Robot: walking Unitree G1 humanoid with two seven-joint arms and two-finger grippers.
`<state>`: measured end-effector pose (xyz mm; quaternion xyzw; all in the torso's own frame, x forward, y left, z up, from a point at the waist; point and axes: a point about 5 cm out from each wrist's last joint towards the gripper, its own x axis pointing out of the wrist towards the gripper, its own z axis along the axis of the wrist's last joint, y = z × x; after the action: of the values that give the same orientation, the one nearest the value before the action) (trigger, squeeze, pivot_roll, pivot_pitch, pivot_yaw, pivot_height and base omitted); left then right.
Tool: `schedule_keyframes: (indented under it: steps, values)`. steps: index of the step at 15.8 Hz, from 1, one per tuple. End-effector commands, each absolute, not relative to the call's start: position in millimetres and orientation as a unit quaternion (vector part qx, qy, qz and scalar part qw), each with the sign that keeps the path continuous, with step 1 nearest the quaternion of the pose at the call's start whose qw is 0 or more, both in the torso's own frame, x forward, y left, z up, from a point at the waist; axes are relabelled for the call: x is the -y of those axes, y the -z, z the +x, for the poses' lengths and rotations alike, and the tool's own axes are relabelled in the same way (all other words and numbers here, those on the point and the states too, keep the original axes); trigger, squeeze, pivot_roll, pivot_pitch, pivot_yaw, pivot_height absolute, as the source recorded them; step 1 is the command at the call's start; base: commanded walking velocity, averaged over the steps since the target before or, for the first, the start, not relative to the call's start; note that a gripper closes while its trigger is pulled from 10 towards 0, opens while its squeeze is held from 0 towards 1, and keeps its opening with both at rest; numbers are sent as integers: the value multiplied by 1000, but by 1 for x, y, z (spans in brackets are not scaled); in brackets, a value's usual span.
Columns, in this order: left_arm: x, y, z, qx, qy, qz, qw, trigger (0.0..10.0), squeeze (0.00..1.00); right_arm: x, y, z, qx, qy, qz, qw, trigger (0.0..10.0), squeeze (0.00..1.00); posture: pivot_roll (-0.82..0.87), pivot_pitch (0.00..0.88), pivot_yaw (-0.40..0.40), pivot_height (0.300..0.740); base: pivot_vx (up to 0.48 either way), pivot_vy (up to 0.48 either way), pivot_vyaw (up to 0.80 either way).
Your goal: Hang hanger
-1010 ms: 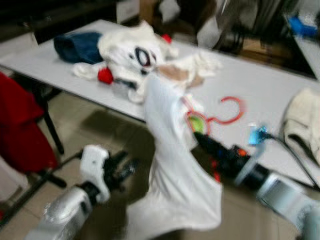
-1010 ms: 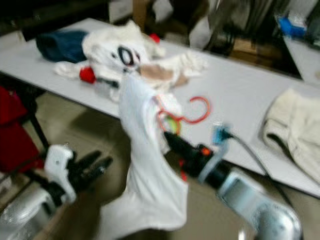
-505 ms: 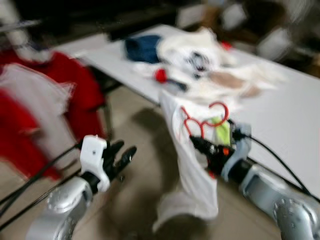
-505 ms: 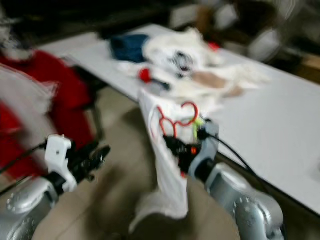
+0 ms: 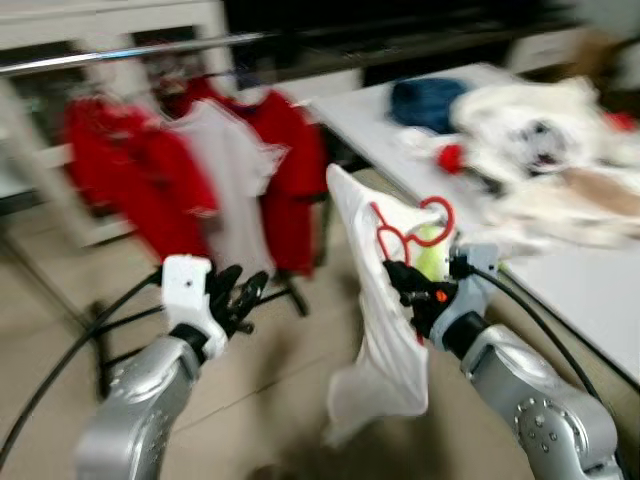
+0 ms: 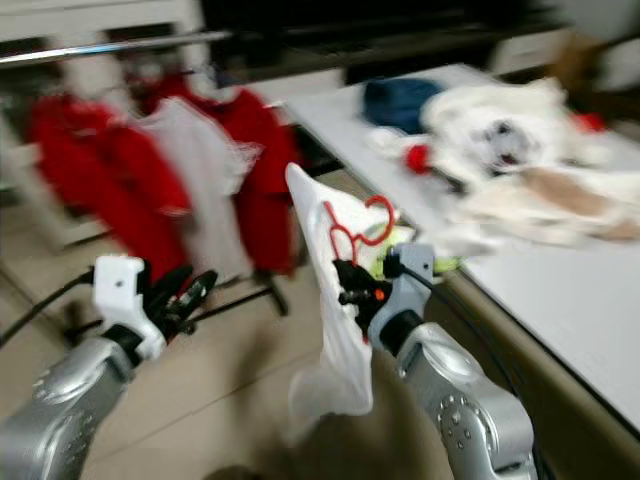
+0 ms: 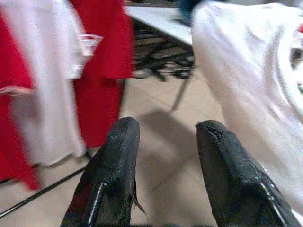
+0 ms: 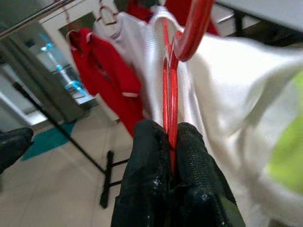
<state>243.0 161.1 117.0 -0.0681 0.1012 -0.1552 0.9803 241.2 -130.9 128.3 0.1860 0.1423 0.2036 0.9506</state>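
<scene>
Red plastic marks the hanger (image 5: 410, 228), which carries a white shirt (image 5: 385, 330) and is held up in the right hand (image 5: 400, 278) in front of the robot, in the left eye view. Beyond it stands a clothes rail (image 5: 130, 55) with red and white garments (image 5: 215, 180) already hanging. On the right, a white table (image 5: 590, 290) holds a heap of clothes (image 5: 530, 140). The left hand (image 5: 240, 295) is raised nearby, holding nothing.

The right eye view repeats this scene, blurred.

In the left wrist view, the left hand's two black fingers (image 7: 116, 175) are spread apart with only floor between them; the white shirt hangs just beside them.

In the right wrist view, the right hand's fingers are clenched on the hanger's thin red wire, hook above, rail in the background.

Judged from this, the shirt is on the hanger and lifted off the table. Reaching the rail and setting the hook over it are not yet done.
</scene>
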Motion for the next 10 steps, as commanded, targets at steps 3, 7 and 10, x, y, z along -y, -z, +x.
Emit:
schedule_keyframes:
  steps: [3, 7, 10]
  values:
    - [-156, -115, 251, -110, 136, -61, 983, 10000, 0, 133, -125, 244, -132, -190, 173, 957, 10000, 0, -58, 0, -1, 740, 0, 0, 800]
    - [-162, -99, 249, -179, 103, -46, 977, 10000, 0, 136, -123, 251, -129, -185, 150, 963, 10000, 0, -45, 0, -16, 740, 0, 0, 800]
    - [-164, -103, 247, -161, 126, -50, 978, 10000, 0, 140, -125, 260, -119, -175, 141, 967, 10000, 0, -32, 0, -31, 740, 0, 0, 800]
